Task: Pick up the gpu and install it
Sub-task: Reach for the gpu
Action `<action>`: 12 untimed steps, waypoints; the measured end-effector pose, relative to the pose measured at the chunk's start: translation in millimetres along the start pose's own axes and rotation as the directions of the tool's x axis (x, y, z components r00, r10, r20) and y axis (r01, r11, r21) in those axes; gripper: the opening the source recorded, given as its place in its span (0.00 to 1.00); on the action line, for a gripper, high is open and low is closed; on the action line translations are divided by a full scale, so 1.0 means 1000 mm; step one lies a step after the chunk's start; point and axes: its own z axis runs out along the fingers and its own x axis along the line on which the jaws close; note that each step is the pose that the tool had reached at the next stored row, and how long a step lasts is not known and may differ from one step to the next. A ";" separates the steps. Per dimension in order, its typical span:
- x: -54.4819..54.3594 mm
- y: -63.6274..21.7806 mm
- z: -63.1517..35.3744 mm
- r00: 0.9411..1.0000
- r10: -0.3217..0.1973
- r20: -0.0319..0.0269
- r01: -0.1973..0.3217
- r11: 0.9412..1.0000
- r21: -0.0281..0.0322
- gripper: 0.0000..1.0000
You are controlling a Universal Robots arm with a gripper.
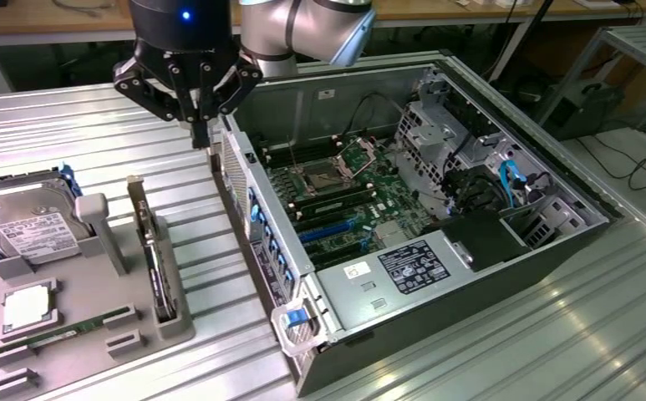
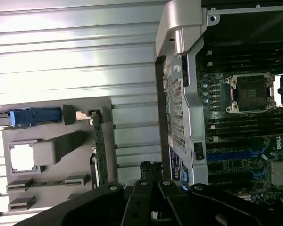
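The gpu stands on its long edge in a slot of the grey holder, its pale bracket end toward the far side. In the wrist view the gpu shows as a thin green strip. My gripper hangs shut and empty above the metal table, between the holder and the near wall of the open computer case. It is up and to the exterior view's right of the gpu, apart from it. The wrist view has the gripper over the gap between holder and case.
The grey holder also carries a silver hard drive, a processor chip and a narrow memory stick. The case lies open with its motherboard and blue slots exposed. Ribbed metal tabletop surrounds everything.
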 end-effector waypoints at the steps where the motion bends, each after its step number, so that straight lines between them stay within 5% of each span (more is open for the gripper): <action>1: 0.001 -0.0002 0.0000 1.000 0.000 0.000 0.000 1.000 0.000 0.11; 12: 0.011 -0.0032 -0.0004 1.000 0.000 0.000 0.000 1.000 0.000 0.11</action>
